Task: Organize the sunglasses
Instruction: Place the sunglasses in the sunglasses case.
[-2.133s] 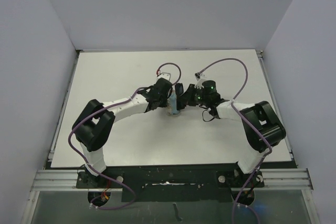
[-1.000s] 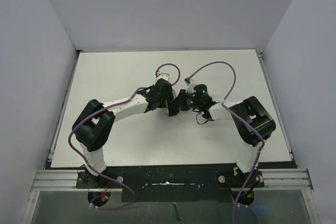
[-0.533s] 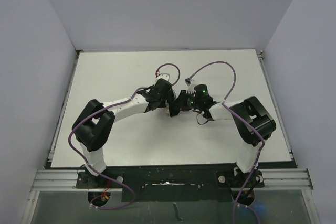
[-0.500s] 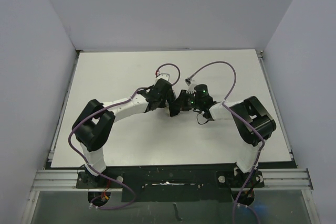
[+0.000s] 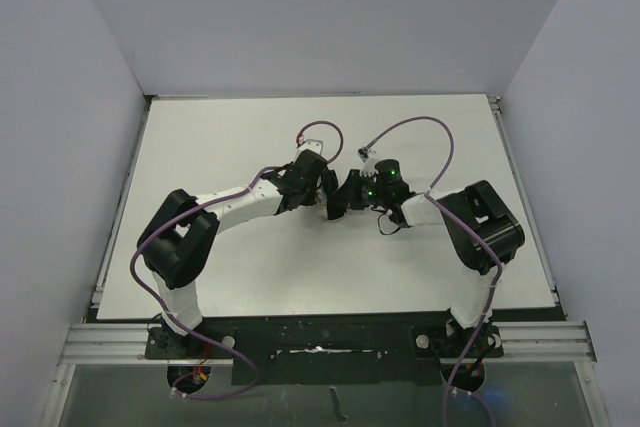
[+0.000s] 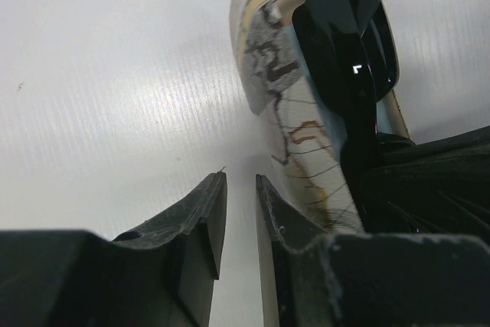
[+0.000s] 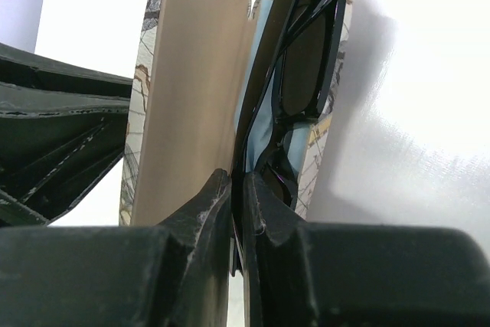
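now the sunglasses (image 7: pixel 302 59) sit pinched in the right claw (image 7: pixel 239 212), inside the case (image 7: pixel 191 74).

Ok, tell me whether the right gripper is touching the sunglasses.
Touching. In the right wrist view the right gripper has its fingertips nearly shut on the black frame of the sunglasses, which sit in the open case.

The sunglasses (image 7: pixel 300 67) look like glossy black plastic with shiny dark lenses. The case (image 7: pixel 195 74) has a matt tan lining and a smooth marbled grey-beige shell. The worktop (image 6: pixel 115 74) is white with a faint sheen. Gripper fingers (image 6: pixel 200 223) are rough matt black plastic.
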